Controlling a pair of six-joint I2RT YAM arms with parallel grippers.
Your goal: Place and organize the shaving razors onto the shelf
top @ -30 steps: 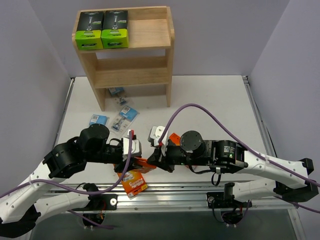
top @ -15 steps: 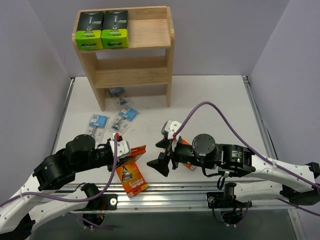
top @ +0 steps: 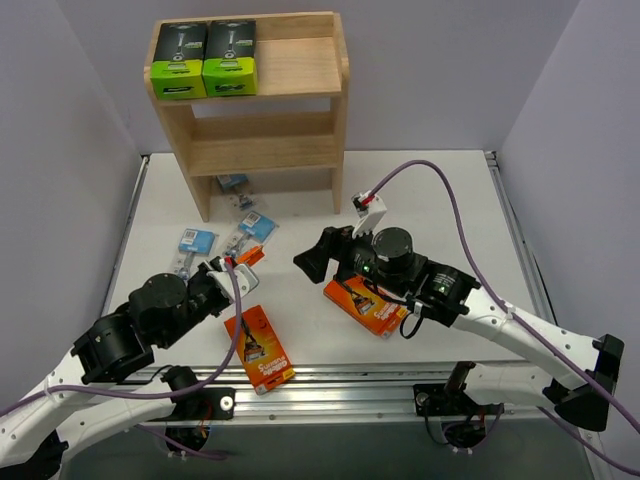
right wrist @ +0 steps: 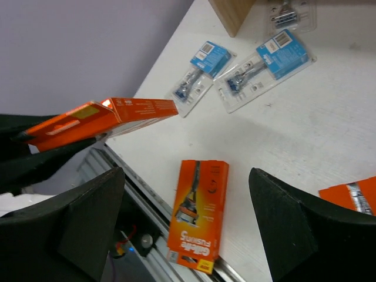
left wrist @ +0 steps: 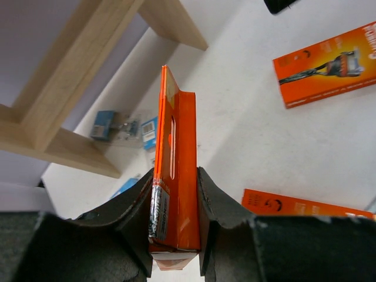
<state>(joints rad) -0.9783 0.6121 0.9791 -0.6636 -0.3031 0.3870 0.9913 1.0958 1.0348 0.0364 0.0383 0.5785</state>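
Three blister packs (top: 250,235) lie on the bench (top: 440,200) by the shelf (top: 262,150); two green boxes (top: 203,62) occupy its top tier. Left end effector (left wrist: 175,194): clamped on one orange box (left wrist: 179,147), edge-on. Two orange boxes (top: 260,350) lie flat on the bench. Right end effector (right wrist: 187,176): jaws spread wide, holding nothing.

Left end effector (left wrist: 175,176) clamped, right (right wrist: 187,176) splayed

Orange box (right wrist: 352,197) cut by right edge, blister pack (right wrist: 288,13) by top edge

White table (top: 430,190) carries shelf (top: 290,152), two orange boxes (top: 260,348), perhaps three blister packs (top: 250,236).
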